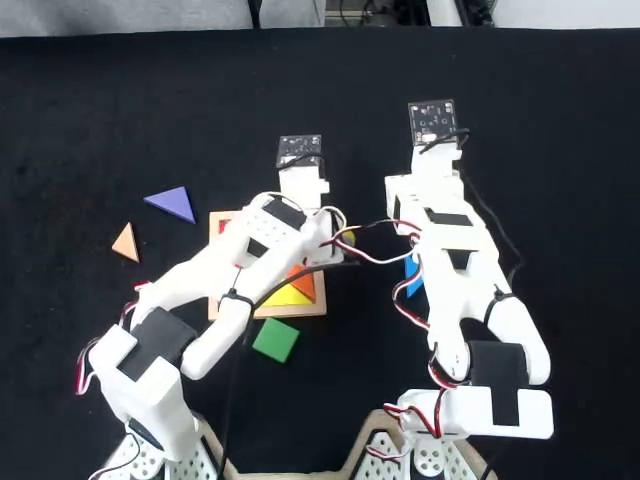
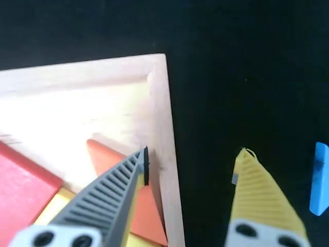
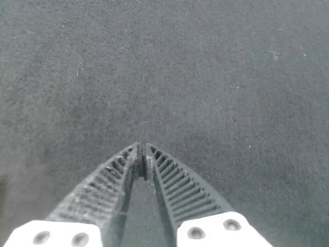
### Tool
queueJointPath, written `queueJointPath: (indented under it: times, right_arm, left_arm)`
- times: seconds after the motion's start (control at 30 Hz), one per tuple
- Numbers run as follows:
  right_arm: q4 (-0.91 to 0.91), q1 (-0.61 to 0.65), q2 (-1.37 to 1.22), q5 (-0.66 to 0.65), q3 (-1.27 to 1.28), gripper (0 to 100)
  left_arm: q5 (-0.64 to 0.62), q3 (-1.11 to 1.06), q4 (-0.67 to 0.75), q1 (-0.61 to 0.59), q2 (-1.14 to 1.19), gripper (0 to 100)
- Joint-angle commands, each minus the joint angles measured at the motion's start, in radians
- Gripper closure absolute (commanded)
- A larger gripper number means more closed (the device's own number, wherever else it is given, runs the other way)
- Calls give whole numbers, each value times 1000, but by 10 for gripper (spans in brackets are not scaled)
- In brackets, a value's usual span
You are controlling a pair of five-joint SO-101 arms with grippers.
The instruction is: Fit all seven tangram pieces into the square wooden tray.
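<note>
The square wooden tray (image 1: 219,300) lies under my left arm, and its far corner (image 2: 157,64) is bare wood. Red (image 2: 23,188), yellow (image 1: 285,296) and orange (image 2: 146,213) pieces lie inside it. My left gripper (image 2: 195,159) is open. Its grey finger (image 2: 115,190) is over the orange triangle and its yellow finger (image 2: 257,190) hangs outside the rim over the black mat. My right gripper (image 3: 142,154) is shut on nothing above bare mat. A blue piece (image 1: 413,281) lies half hidden beneath the right arm.
Loose on the black mat are a purple triangle (image 1: 172,203) and a small peach triangle (image 1: 125,242) left of the tray, and a green square (image 1: 275,340) just in front of it. Cables run between the two arms near the tray's right edge.
</note>
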State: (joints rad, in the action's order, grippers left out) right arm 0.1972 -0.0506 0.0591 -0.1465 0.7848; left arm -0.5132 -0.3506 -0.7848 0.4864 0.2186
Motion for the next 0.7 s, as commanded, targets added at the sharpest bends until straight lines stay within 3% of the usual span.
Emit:
queueJointPath:
  times: [0.0,0.27,0.5,0.67]
  right_arm:
    - [-17,-5,48,6,-21,987]
    - [-17,-5,48,5,-21,987]
    - [-17,-5,48,6,-19,987]
    - [-17,-5,48,6,-19,987]
  left_arm:
    - [-5,16,-3,13,-17,723]
    - [-5,-18,-127,-128,-282,720]
    - [2,-179,87,-139,-198,722]
    - [2,-122,89,-140,-103,722]
